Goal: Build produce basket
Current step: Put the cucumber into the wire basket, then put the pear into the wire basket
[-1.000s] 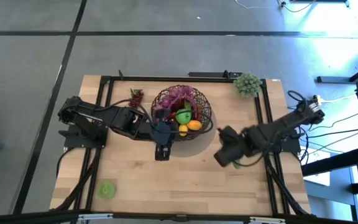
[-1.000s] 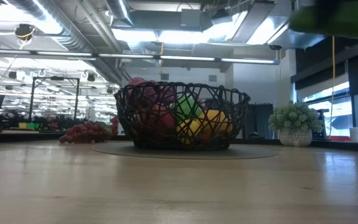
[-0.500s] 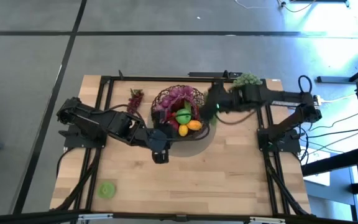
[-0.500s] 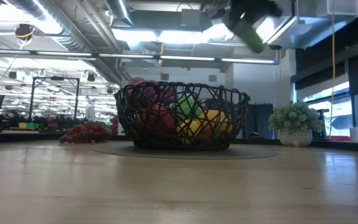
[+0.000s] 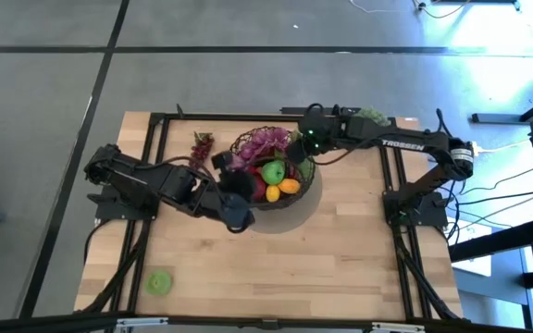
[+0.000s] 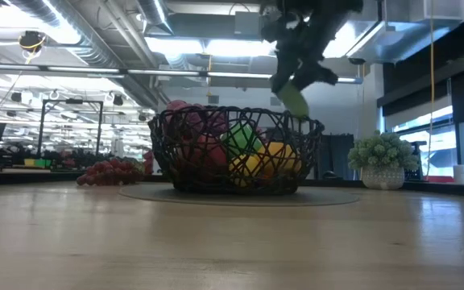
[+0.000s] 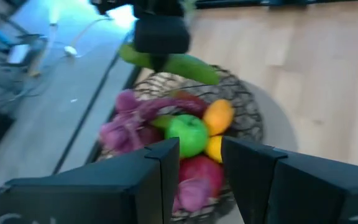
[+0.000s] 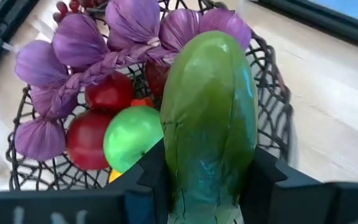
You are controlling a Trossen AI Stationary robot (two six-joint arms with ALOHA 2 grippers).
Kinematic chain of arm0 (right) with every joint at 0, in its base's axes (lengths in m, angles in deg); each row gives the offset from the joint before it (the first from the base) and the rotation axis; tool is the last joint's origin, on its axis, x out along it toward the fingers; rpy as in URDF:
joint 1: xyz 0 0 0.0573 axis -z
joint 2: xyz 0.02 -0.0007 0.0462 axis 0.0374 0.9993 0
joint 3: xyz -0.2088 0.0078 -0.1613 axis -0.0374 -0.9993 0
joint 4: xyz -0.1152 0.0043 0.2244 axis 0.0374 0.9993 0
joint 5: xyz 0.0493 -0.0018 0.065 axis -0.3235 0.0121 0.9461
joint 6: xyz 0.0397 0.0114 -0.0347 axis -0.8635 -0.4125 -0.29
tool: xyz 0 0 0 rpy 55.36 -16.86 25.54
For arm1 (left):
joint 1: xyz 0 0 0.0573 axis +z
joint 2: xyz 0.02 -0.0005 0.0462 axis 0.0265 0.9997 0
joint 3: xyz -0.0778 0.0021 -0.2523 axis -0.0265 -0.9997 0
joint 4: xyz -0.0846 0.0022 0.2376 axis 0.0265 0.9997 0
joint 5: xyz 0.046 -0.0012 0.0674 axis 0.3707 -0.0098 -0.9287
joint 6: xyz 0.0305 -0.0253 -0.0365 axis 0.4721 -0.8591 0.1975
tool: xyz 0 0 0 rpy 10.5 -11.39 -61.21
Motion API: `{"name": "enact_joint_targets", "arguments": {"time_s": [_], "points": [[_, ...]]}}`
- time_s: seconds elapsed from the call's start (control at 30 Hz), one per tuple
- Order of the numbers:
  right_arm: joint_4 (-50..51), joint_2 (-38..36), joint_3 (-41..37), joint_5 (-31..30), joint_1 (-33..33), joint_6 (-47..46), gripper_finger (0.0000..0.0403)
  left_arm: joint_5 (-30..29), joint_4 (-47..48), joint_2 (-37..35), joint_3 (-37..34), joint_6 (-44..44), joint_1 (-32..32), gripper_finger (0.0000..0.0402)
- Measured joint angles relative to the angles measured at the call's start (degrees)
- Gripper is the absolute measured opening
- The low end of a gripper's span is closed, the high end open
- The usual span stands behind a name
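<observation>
The dark woven wire basket [image 5: 271, 168] stands at the table's far middle. It holds red apples, a green apple [image 5: 273, 172], a lemon [image 5: 289, 186] and a purple braided bunch [image 8: 114, 46]. My right gripper [image 5: 305, 139] is shut on a green cucumber [image 8: 209, 124] above the basket's far right rim, as the low view [image 6: 295, 101] also shows. My left gripper [image 7: 194, 149] is open and empty at the basket's near left side [image 5: 234, 180], pointing at the basket. Red grapes [image 5: 202, 145] lie on the table left of the basket. My right gripper pinches the cucumber's two long sides [image 8: 166, 180] between its two fingers, toward one end, and the fingers lie across it. The cucumber sticks out past the fingers and slants downward [image 6: 295, 101], lifted clear just above the basket's rim.
A pale green bumpy cluster [image 5: 370, 118] stands at the far right, behind the right arm. A small green round thing [image 5: 160, 282] lies near the front left corner. Black frame rails [image 5: 160, 185] run along the table's left and right sides. The near half of the wooden table is bare.
My right gripper has swung with the cucumber from the right middle of the table toward the far edge. It has then gone left and down to the basket's far right rim. My left gripper has turned only a little, still pointing toward the basket.
</observation>
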State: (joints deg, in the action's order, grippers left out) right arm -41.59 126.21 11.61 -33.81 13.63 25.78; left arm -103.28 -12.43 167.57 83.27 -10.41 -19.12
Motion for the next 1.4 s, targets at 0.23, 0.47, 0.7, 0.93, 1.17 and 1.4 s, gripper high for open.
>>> {"name": "enact_joint_targets", "arguments": {"time_s": [0.23, 0.47, 0.7, 0.93, 1.17, 1.4], "points": [[-6.54, -0.07, -6.67, 1.53, 1.92, -0.24, 0.0123, -3.09, 1.33, 0.0, 0.0, -0.58, 0.78, 0.011], [-12.19, -0.09, -10.93, 1.6, 1.9, -0.66, 0.0123, -3.12, 1.92, 0.0, 0.0, -0.39, 2.29, 0.011], [-13.69, -0.04, -13.94, 1.55, 2.17, -0.51, 0.0135, -3.13, 1.96, 0.0, 0.0, -0.39, 2.73, 0.011], [-14.7, -0.07, -16.78, 3.56, 4.22, -3.1, 0.0185, -3.11, 2.2, 0.0, 0.0, -0.37, 2.7, 0.011], [-15.37, -0.07, -16.63, 5.2, 5.4, -0.35, 0.0204, -3.12, 2.22, 0.0, 0.0, -0.34, 2.7, 0.011], [-14.91, -0.22, -14.5, -0.18, 5.44, 0.99, 0.0206, -3.05, 2.24, 0.0, 0.0, -0.34, 2.66, 0.011]]}}
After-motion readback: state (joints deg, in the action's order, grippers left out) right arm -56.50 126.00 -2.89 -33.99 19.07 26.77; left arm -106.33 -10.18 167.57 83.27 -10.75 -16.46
